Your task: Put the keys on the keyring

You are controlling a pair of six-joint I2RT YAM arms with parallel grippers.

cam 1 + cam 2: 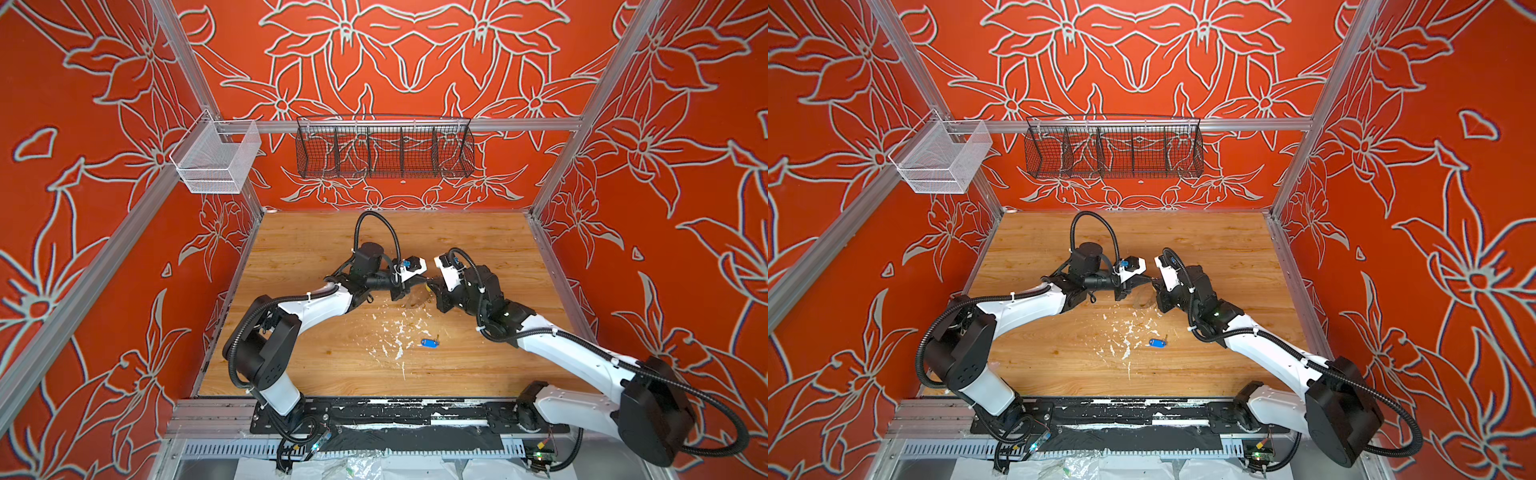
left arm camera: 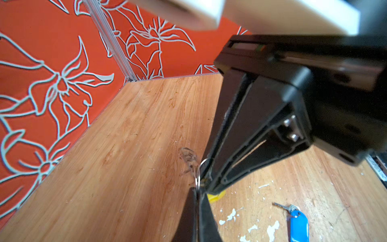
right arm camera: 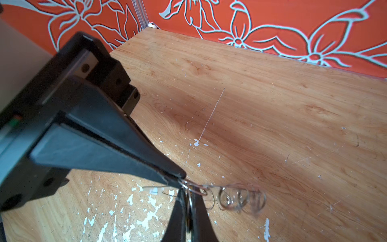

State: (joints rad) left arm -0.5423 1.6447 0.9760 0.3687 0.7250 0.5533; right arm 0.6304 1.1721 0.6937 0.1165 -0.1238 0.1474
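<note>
In a top view, the two arms meet over the middle of the table (image 1: pixel 299 257). The left gripper (image 1: pixel 419 283) and the right gripper (image 1: pixel 433 286) point at each other, tip to tip, almost touching. The blue key (image 1: pixel 429 343) lies flat on the wood, well apart from both tips, back toward the arms' bases. It lies crosswise, with its tag toward the left arm and its metal end toward the right arm. The right arm looks a bit nearer to it.

From the left wrist, the left gripper (image 2: pixel 198 191) is closed. A thin wire loop of the keyring (image 2: pixel 198 180) sticks out of its tips. The right gripper (image 2: pixel 209 186) comes in from the side, closed too, with its tip right against that loop. The yellow key (image 2: pixel 216 197) peeks out just under that tip. I think the right gripper holds it, but the pinch itself is hidden.

From the right wrist, the right gripper (image 3: pixel 187 194) is pressed together with a sliver of metal between its fingers. The left gripper (image 3: pixel 180 178) sits just above it. The rest of the keyring (image 3: pixel 240 199) trails away sideways from both tips, blurry.

So key and loop meet head on. My guess is that the next push goes along the line between the two tips.
</note>
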